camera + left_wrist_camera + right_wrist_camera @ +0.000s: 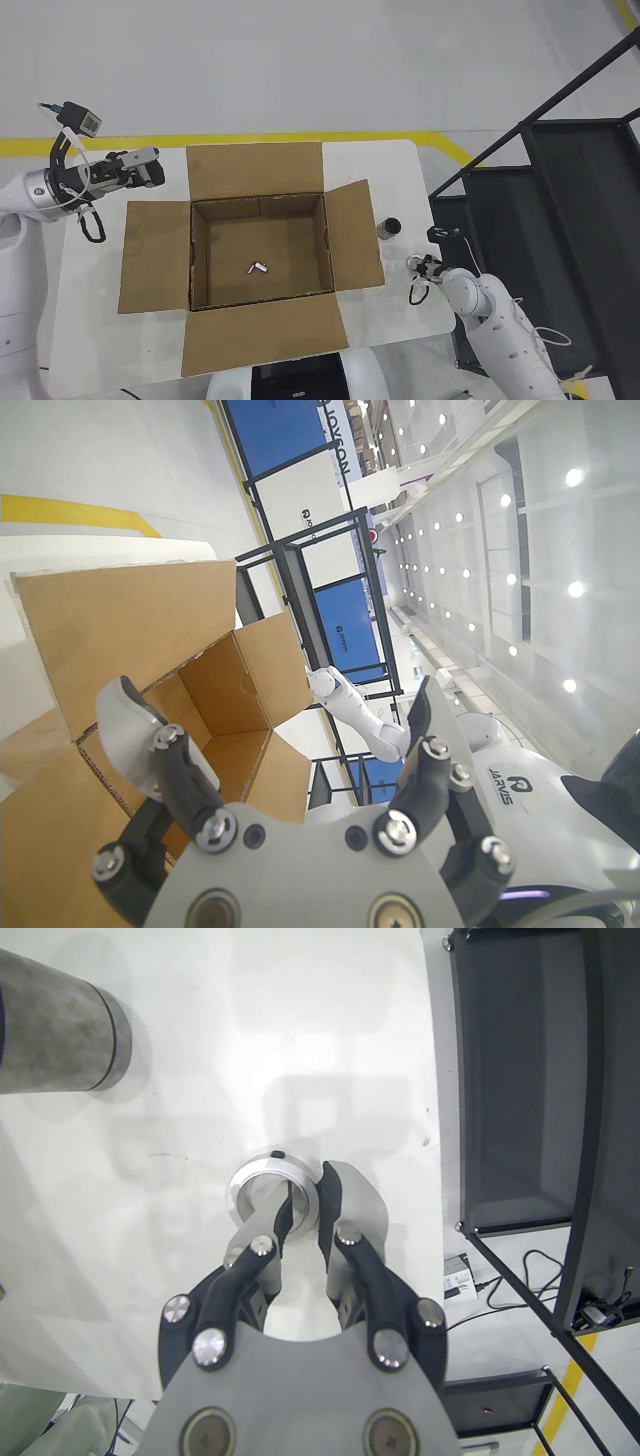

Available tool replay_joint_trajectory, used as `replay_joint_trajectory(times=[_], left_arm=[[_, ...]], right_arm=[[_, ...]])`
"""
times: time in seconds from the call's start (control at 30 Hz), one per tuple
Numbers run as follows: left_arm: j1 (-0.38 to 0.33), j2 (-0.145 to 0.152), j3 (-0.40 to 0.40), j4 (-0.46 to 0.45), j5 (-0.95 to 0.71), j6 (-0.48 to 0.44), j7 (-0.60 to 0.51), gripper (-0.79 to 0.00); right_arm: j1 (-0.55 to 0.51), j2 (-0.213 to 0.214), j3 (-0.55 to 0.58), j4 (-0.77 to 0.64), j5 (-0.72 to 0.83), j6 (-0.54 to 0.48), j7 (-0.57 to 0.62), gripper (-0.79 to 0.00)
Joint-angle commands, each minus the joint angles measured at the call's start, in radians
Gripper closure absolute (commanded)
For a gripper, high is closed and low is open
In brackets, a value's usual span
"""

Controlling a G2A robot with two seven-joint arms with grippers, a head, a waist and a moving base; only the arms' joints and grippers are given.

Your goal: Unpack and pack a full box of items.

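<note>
The right hand point(307, 1180) grasps a metal ring point(265, 1165) by its wall, one finger inside and one outside. It sits on the worktop point(300, 1028) right of the box point(325, 240), near the edge by a dark rack point(510, 1078). A grey cup point(55, 1048) stands just beside the box's right flap. The left hand point(272, 695), released and empty, hangs off the box's far left corner. From above, a small pale piece point(258, 268) lies on the box floor.

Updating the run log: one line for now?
left gripper open beside box | right gripper shut on silver ring | grey cylinder on table | small item in box
</note>
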Motion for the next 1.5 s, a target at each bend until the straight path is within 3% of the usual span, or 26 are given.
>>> replay_joint_trajectory(times=[0.0, 0.27, 0.63, 0.83, 1.1, 1.3, 1.47], left_arm=[[0.0, 0.0, 0.0, 0.0, 0.0, 0.0, 0.0, -0.785], [0.0, 0.0, 0.0, 0.0, 0.0, 0.0, 0.0, -0.785], [0.0, 0.0, 0.0, 0.0, 0.0, 0.0, 0.0, -0.785], [0.0, 0.0, 0.0, 0.0, 0.0, 0.0, 0.0, -0.785], [0.0, 0.0, 0.0, 0.0, 0.0, 0.0, 0.0, -0.785], [0.0, 0.0, 0.0, 0.0, 0.0, 0.0, 0.0, -0.785], [0.0, 0.0, 0.0, 0.0, 0.0, 0.0, 0.0, -0.785]], right_arm=[[0.003, 0.0, -0.001, -0.002, 0.002, -0.006, -0.001, 0.0], [-0.025, 0.004, 0.024, -0.079, 0.032, -0.065, -0.007, 0.0], [-0.157, 0.018, 0.195, -0.429, 0.174, -0.223, -0.07, 0.0], [-0.181, 0.019, 0.213, -0.581, 0.248, -0.321, -0.098, 0.0], [-0.097, 0.018, 0.083, -0.648, 0.241, -0.434, -0.09, 0.0], [0.077, 0.014, -0.129, -0.581, 0.018, -0.496, -0.008, 0.0], [0.2, -0.002, -0.306, -0.484, -0.139, -0.444, 0.055, 0.0]])
